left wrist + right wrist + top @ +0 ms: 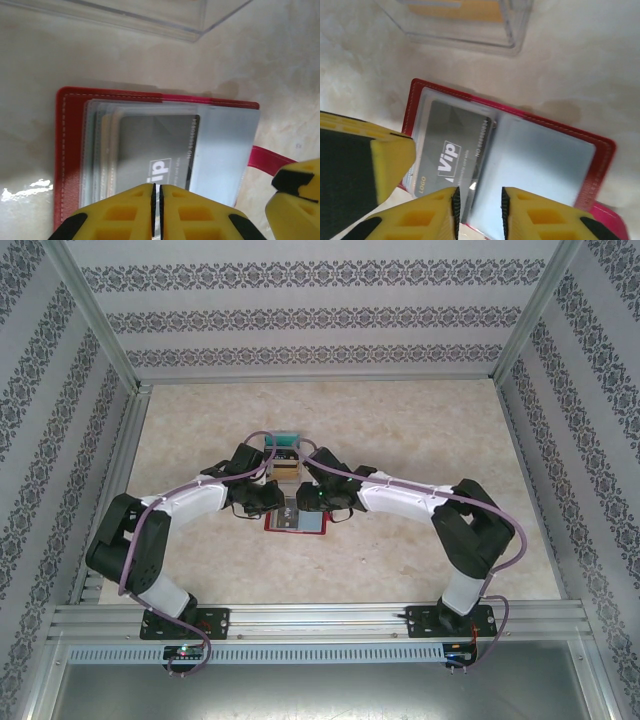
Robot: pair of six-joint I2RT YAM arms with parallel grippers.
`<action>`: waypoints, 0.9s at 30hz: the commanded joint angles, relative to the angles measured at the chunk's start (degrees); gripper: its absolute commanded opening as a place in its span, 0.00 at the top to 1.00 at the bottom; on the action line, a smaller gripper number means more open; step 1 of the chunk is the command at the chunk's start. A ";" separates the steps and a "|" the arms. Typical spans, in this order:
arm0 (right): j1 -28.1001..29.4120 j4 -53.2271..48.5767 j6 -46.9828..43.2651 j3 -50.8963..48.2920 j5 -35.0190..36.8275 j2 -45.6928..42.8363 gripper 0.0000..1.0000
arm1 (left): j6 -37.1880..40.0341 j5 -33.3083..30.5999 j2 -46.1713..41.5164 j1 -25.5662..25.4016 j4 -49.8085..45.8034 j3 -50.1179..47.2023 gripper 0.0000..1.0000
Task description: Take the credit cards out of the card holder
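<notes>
Looking down from the overhead camera, I find the small flat red folding card holder (295,521) lying open on the pale marbled tabletop (430,440), centre of frame. Both arms converge on it: left gripper (268,502) on its left, right gripper (320,502) on its right. A clear plastic box (283,455) sits just above them.

Left wrist view: card holder (70,150) fills mid-frame, spread flat, with its red closing tab (267,160) poking out at right. The left gripper (156,189) sits at bottom centre over the holder's lower edge, its yellow jaws pressed together to a thin slit. A dark grey card (155,150) in its clear sleeve runs under the fingertips. Cannot tell if they pinch it.

Right wrist view: holder (600,150) lies diagonally across the frame, with a grey "Vip" card (452,145) in the left-hand sleeve. The right gripper (478,192) is at bottom centre, its jaws narrowly apart, astride the holder's centre fold beside that card. A sleeve edge stands in the gap. A left finger (392,160) crowds in from the left edge.
</notes>
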 commanded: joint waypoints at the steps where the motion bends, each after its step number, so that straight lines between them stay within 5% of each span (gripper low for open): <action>1: -0.10 3.06 3.71 -0.39 -3.82 2.33 0.75 | 0.53 -2.23 1.54 0.86 -2.73 -0.71 0.88; 27: -2.56 14.34 10.59 -5.07 -14.22 9.05 0.83 | -0.54 -2.50 4.58 0.88 -3.38 -1.91 0.90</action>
